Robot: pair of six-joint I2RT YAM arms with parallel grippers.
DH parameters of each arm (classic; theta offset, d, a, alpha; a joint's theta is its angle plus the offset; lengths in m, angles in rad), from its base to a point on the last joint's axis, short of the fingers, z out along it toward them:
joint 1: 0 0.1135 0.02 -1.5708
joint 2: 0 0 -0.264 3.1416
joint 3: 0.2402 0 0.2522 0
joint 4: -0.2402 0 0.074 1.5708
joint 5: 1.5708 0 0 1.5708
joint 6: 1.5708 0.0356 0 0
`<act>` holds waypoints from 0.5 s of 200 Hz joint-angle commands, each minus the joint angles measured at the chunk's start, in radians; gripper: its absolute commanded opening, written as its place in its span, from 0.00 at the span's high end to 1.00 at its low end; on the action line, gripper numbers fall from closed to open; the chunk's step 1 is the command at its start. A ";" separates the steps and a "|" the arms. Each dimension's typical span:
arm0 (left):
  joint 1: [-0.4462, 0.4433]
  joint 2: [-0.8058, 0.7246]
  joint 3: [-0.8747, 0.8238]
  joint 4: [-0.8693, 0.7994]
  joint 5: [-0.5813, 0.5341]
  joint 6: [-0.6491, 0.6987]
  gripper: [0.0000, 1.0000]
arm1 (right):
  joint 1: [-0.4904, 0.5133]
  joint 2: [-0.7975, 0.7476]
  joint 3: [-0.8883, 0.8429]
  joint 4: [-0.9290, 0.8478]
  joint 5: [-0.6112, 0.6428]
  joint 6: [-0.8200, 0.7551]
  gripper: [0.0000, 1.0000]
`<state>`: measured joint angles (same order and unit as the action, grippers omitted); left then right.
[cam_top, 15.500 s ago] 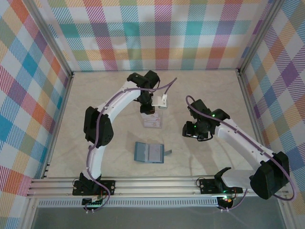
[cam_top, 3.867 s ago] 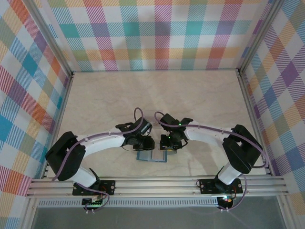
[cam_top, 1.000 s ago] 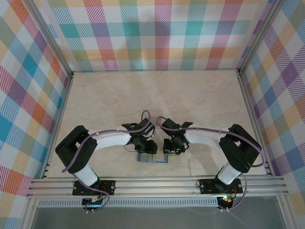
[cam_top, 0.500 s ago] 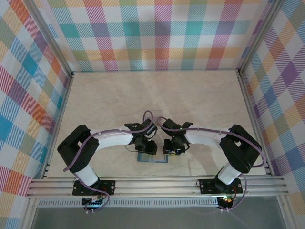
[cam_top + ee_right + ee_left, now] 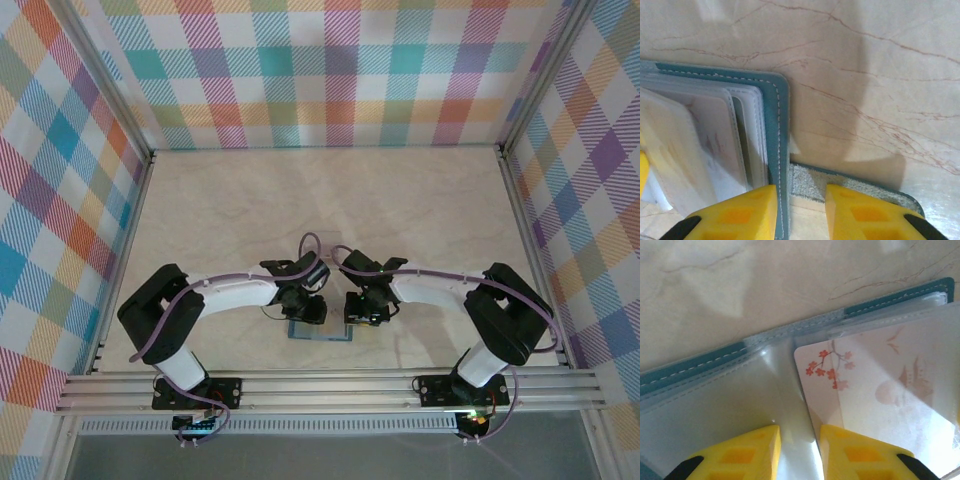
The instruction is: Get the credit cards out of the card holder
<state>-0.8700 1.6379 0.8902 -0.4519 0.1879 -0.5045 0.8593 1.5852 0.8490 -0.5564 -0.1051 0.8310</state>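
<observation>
Left gripper (image 5: 800,452): the jaws have drawn closer over the last second and only a slim gap is left. In that gap sit the near edge of a credit card (image 5: 880,400), pale with a red blossom sprig, and the clear sleeve (image 5: 730,405) around it. Cannot tell whether the pinch has bitten. The card spreads ahead and right of the tips, on the open card holder (image 5: 690,372), whose teal rim runs beyond.

Right gripper (image 5: 801,210): the jaws are part-spread as before and clamp nothing. One tip is at the holder's rim, the other at the grey clasp tab (image 5: 807,182). Likely pinning the holder. Bare table (image 5: 865,75) lies ahead.

Reading: the grab is under way and the card is not yet out. Risk: the sleeve comes along with the card.
</observation>
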 commanded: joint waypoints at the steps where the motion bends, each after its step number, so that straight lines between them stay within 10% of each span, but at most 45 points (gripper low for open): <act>1: -0.003 -0.029 -0.039 -0.087 -0.057 -0.008 0.73 | 0.009 -0.027 -0.013 -0.045 0.011 0.017 0.67; 100: -0.002 -0.098 -0.023 -0.120 -0.080 -0.003 0.81 | 0.009 -0.045 -0.002 -0.055 0.024 0.025 0.68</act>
<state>-0.8700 1.5867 0.8711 -0.5270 0.1310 -0.5072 0.8616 1.5669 0.8455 -0.5850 -0.0933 0.8364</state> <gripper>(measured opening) 0.197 0.327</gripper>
